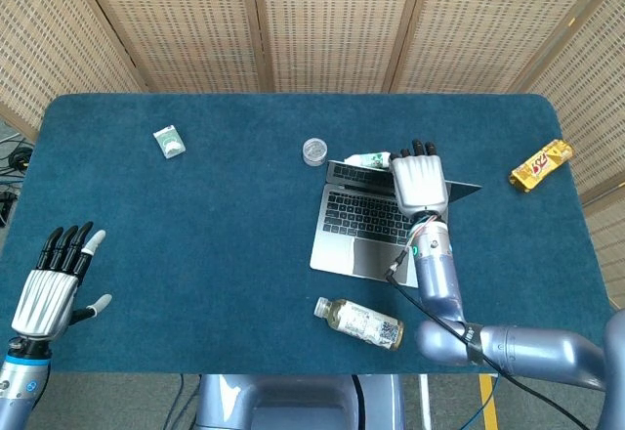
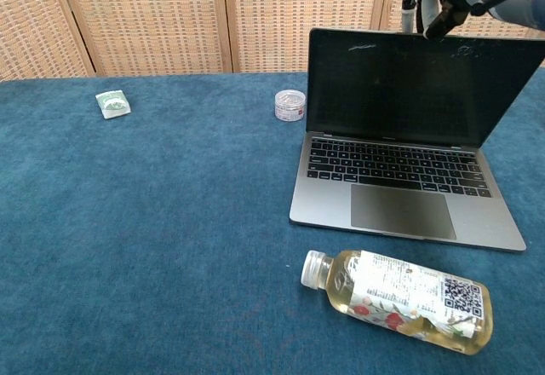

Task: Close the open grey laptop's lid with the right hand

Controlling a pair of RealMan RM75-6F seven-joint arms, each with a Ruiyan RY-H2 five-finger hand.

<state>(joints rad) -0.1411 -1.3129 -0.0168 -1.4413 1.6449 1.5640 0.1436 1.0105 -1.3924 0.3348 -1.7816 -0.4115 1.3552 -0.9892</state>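
Bottle [image 2: 398, 300] before laptop [image 2: 407, 175], jar [image 2: 289, 104] seemingly behind-left.

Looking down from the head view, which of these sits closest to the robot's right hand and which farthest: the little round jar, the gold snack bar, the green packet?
From the right hand on the laptop lid:
1. Round jar, just to its left by the laptop's corner.
2. Gold snack bar, off to its right near the table edge.
3. Green packet, far left.

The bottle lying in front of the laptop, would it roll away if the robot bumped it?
Probably. The bottle lies on its side and looks round, so a sideways nudge could roll it. The carpet-like table cover might slow it.
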